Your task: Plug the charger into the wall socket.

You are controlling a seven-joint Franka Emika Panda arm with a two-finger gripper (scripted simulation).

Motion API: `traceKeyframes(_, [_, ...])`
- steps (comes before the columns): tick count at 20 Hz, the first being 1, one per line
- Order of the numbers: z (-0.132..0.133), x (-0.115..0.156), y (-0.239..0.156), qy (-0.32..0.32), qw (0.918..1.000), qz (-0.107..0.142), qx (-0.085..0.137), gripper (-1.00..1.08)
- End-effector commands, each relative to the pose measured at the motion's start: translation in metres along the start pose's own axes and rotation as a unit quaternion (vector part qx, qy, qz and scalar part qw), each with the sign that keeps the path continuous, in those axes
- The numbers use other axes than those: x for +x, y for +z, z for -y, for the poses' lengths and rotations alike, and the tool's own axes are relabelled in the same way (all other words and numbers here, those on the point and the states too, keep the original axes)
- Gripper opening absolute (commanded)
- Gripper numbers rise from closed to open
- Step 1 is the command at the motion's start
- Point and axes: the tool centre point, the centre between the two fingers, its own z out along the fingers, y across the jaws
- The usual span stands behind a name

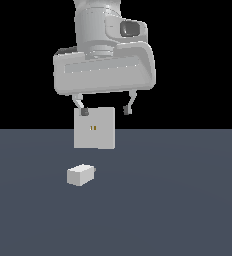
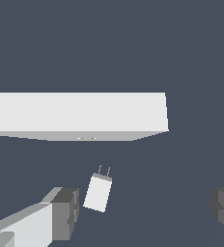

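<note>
The charger (image 1: 81, 174) is a small off-white block lying on the dark floor, its short prongs pointing toward the wall socket (image 1: 94, 128). The socket is an upright light-grey square plate with two small yellowish slots near its centre. My gripper (image 1: 106, 110) hangs open well above the floor, its dark fingertips (image 1: 85, 111) level with the socket's top edge. In the wrist view the charger (image 2: 98, 192) lies between the spread fingers (image 2: 65, 212), nearer to one of them, untouched, with the socket (image 2: 75, 115) seen from above beyond it.
A flat dark grey-blue floor (image 1: 178, 200) extends on all sides of the charger and socket. Black background lies behind the arm. Nothing else stands on the floor.
</note>
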Motion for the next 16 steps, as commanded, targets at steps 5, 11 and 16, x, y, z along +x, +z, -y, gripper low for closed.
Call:
traceKeyframes(5, [0.010,-0.014,0.014,0.032,0.9990,-0.031,-0.006,1.00])
traceKeyframes(11, [0.017,-0.024,0.027,0.057,0.9968,-0.055,-0.011,1.00])
traceKeyframes(16, [0.023,-0.031,0.037,0.077,0.9941,-0.075,-0.017,1.00])
